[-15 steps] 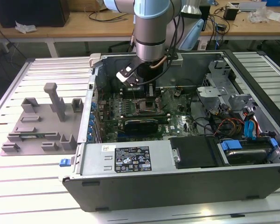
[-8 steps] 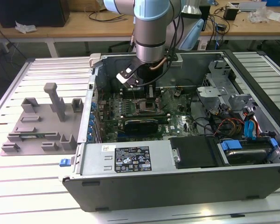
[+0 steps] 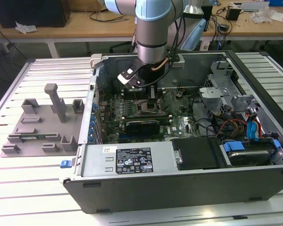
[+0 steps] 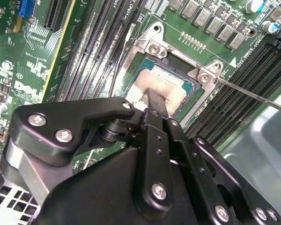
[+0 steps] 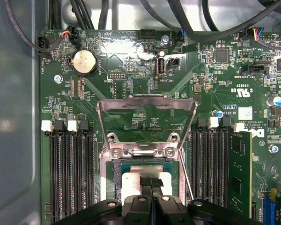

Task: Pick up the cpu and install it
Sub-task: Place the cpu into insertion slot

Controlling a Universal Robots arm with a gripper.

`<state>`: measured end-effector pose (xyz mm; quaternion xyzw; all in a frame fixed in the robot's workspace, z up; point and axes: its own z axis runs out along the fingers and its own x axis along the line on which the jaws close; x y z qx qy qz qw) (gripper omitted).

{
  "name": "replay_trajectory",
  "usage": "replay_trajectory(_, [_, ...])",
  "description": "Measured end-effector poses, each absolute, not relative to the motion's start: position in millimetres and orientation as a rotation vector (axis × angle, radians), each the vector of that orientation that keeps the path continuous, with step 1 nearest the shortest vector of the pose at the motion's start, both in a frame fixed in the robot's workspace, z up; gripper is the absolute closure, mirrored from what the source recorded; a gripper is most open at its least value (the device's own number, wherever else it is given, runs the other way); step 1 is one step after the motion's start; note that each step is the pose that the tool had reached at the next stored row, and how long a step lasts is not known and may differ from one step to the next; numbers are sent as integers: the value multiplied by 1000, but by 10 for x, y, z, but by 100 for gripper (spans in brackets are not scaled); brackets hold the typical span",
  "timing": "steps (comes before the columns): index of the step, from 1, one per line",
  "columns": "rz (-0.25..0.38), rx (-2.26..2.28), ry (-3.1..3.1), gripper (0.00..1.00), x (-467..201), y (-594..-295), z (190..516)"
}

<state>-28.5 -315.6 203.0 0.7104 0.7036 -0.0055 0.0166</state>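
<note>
The cpu point(image 5: 131, 183) lies flat in the socket point(image 5: 113, 173) on the green motherboard; its silver-beige top point(image 4: 171, 89) shows in both wrist views. My gripper point(image 5: 151, 182) stands right over it with its black fingers pressed together, their tips touching the chip's top point(image 4: 155, 102). They do not grip it. The socket's metal load plate point(image 5: 147, 117) is swung open and stands up behind the chip. In the exterior view the gripper point(image 3: 151, 96) reaches down into the open computer case point(image 3: 132, 160).
Memory slots point(image 5: 70, 173) flank the socket on both sides. A thin lever rod point(image 4: 253, 96) sticks out beside it. A black card point(image 3: 141, 126) lies across the board in front. Drive bays and cables point(image 3: 236, 122) crowd the exterior view's right. A grey fixture tray point(image 3: 37, 127) sits at its left.
</note>
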Motion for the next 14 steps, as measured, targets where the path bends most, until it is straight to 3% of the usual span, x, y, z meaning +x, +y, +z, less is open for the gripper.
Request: replay_trajectory(14, [-16, 2209, 2188, 89, -284, -3153, 2117])
